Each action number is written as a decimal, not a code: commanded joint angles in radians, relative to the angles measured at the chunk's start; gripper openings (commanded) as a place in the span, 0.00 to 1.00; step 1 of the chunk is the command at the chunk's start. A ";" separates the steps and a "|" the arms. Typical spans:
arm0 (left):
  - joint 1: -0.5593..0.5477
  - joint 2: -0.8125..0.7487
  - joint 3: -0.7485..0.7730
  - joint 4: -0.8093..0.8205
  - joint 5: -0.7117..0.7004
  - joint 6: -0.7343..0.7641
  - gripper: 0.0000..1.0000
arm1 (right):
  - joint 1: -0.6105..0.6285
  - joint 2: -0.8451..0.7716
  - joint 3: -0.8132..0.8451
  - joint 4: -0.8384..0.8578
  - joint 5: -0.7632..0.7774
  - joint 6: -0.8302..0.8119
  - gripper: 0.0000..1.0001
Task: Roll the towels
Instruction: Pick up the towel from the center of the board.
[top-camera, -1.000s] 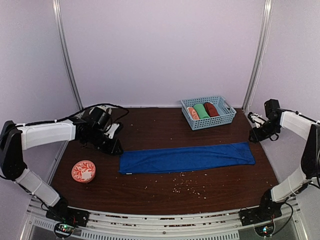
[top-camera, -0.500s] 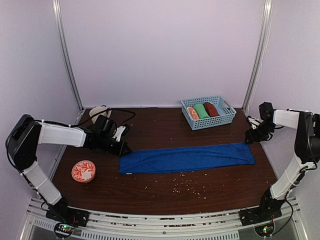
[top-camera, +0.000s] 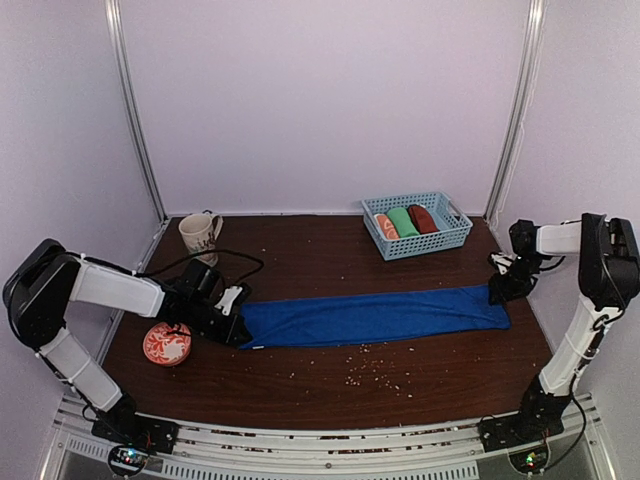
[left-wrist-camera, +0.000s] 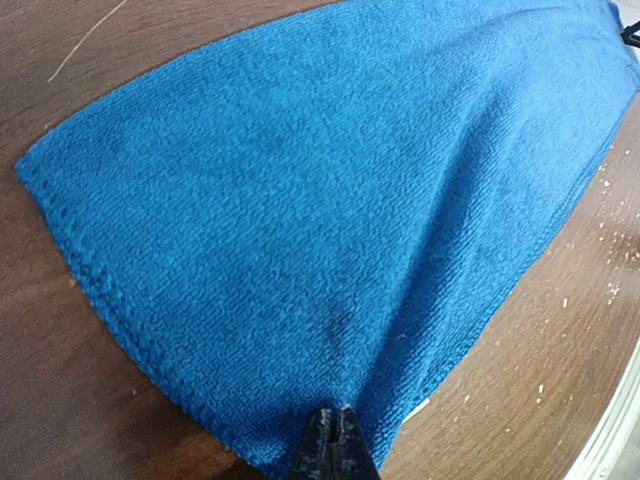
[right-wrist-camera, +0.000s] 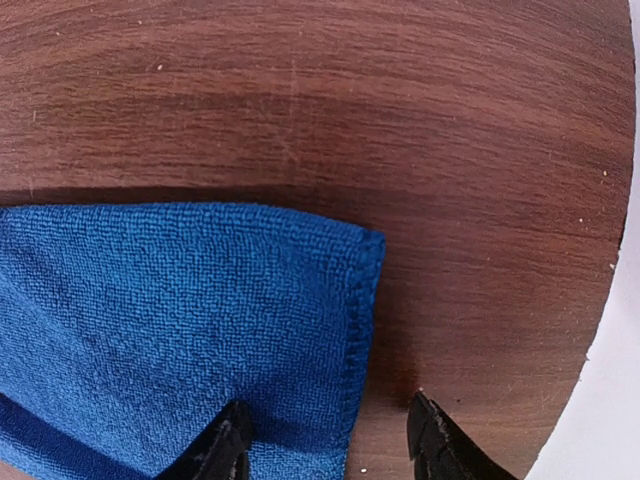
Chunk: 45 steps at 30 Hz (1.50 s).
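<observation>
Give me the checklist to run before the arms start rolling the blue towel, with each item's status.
1. Left claw shut on the blue towel at its corner: ok.
2. Right claw gripping the opposite end: not ok. It is open and straddles the hem, one side over cloth, one over the bare table.
3. Towel stretched out flat: ok, apart from a tented fold at the left claw.
4. Rust-brown towel rolled and in the basket: ok.
5. Red dish apart from the left arm: cannot tell.
</observation>
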 joint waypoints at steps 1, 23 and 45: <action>-0.004 0.028 0.002 0.019 -0.013 -0.016 0.00 | -0.002 0.032 -0.014 -0.004 -0.009 -0.008 0.55; -0.003 0.001 0.052 -0.036 -0.049 -0.005 0.00 | -0.004 0.122 -0.013 0.004 0.119 -0.024 0.06; -0.004 0.023 0.178 -0.173 -0.192 0.077 0.00 | 0.041 -0.065 0.171 -0.336 -0.329 -0.016 0.00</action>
